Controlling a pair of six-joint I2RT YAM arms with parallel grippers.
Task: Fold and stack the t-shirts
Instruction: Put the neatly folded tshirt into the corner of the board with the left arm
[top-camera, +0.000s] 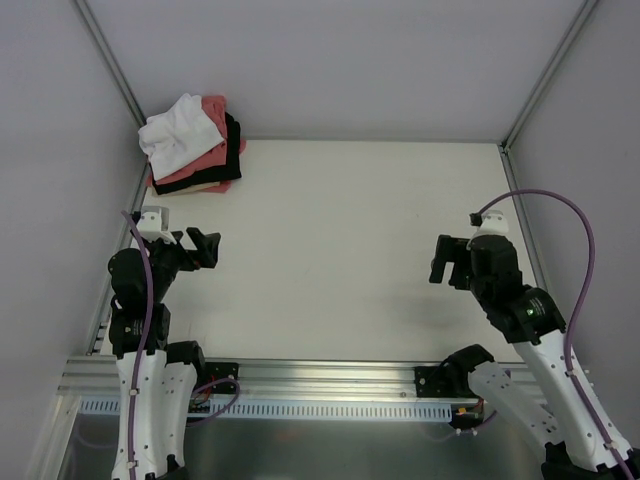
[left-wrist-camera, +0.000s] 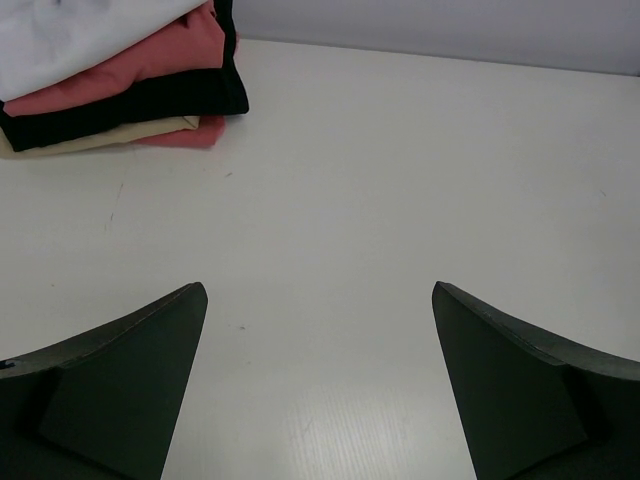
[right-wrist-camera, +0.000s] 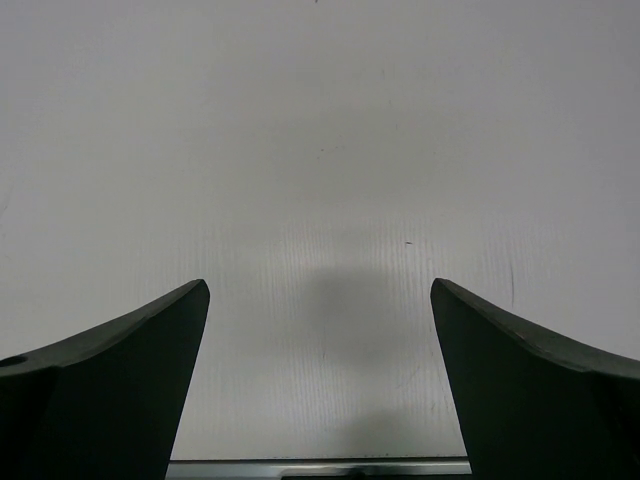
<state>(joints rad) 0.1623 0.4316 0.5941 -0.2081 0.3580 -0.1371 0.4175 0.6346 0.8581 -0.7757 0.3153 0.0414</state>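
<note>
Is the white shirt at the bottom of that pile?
No, the white shirt lies on top, above the salmon-pink shirt, the black shirt and the cream shirt.

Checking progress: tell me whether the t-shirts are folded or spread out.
Folded. The t-shirts sit as a layered pile in the far-left corner, white on top, with pink, black and cream edges below.

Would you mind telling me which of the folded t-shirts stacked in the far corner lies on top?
The white t-shirt: it lies uppermost, above the salmon-pink t-shirt, the black t-shirt and the cream t-shirt.
</note>
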